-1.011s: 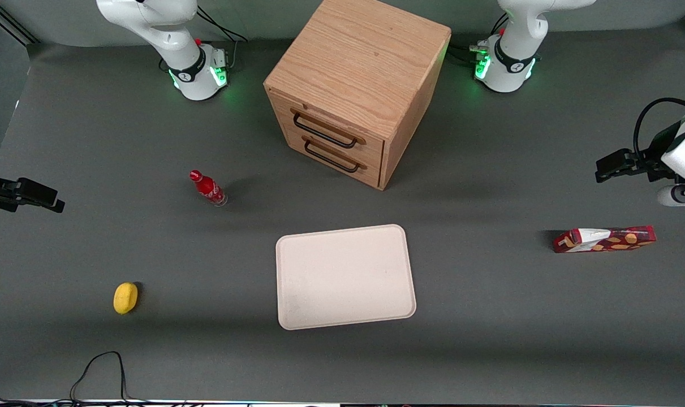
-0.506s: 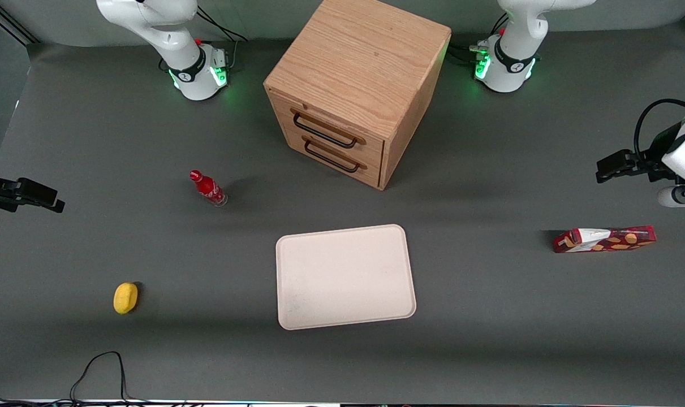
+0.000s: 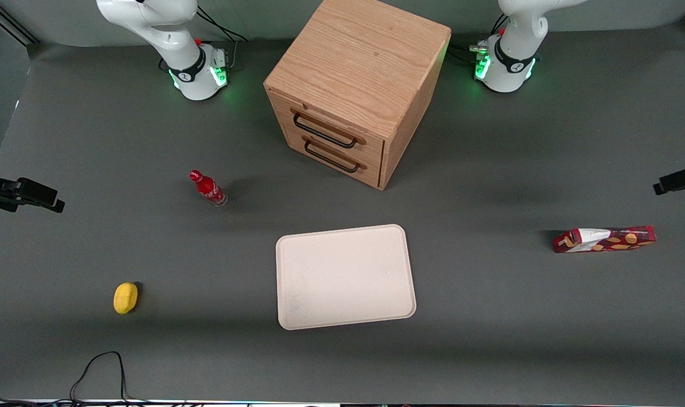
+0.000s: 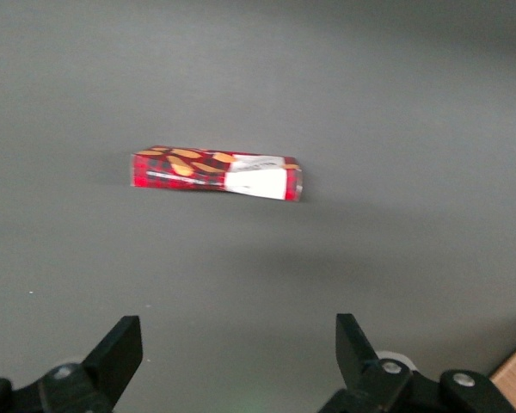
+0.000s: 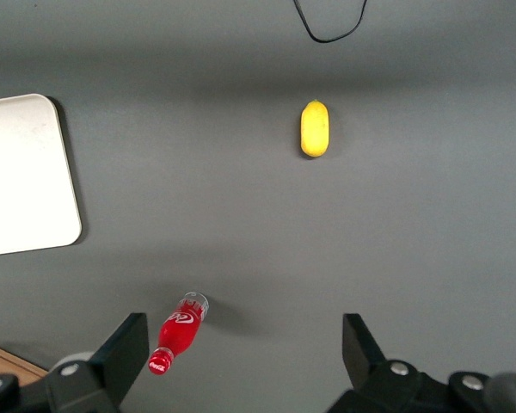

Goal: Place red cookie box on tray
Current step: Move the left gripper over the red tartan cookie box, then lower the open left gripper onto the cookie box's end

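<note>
The red cookie box [image 3: 604, 239] lies flat on the grey table toward the working arm's end, well apart from the cream-white tray [image 3: 345, 277] in the middle. In the left wrist view the box [image 4: 215, 172] lies on bare table, its white patch at one end. My left gripper [image 4: 238, 346] is open and empty, hovering above the table short of the box without touching it. In the front view only a black part of the hand [image 3: 679, 181] shows at the frame's edge, farther from the camera than the box. The tray also shows in the right wrist view [image 5: 21, 176].
A wooden two-drawer cabinet [image 3: 359, 85] stands farther from the camera than the tray. A small red bottle [image 3: 207, 188] and a yellow lemon [image 3: 125, 297] lie toward the parked arm's end. A black cable [image 3: 96, 367] loops near the front edge.
The left arm's hand has moved outward toward the working arm's end, so most of it has left the front view. The box and tray have not moved.
</note>
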Robot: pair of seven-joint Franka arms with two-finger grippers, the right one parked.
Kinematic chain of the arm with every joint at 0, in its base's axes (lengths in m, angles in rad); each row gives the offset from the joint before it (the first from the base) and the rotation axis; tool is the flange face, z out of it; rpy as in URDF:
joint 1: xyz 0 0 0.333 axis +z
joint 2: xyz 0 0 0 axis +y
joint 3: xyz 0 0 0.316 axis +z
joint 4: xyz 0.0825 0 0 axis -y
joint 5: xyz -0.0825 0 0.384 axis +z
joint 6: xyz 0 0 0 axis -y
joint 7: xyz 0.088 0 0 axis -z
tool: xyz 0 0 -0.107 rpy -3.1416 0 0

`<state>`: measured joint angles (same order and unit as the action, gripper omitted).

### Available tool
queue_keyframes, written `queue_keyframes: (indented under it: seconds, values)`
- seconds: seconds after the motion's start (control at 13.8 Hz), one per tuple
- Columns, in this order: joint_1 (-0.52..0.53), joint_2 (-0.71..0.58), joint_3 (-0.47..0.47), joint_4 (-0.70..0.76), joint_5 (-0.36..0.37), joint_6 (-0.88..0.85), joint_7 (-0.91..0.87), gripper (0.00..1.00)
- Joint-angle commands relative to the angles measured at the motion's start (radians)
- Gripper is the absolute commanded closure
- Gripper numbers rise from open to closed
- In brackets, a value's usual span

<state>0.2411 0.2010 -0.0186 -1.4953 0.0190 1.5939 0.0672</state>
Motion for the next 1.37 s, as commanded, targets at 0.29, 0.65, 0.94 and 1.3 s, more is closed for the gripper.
queue_keyframes:
  seconds: [0.29, 0.65, 0.94, 1.3]
  values:
    - [0.043, 0.097, -0.009, 0.078, 0.026, 0.026, -0.126, 0.0]
    - [0.043, 0.101, -0.009, 0.058, 0.016, 0.015, -0.713, 0.0]
    - [0.047, 0.1, -0.009, 0.041, 0.013, 0.04, -1.134, 0.0]
    - [0.056, 0.092, -0.008, -0.08, 0.021, 0.211, -1.35, 0.0]
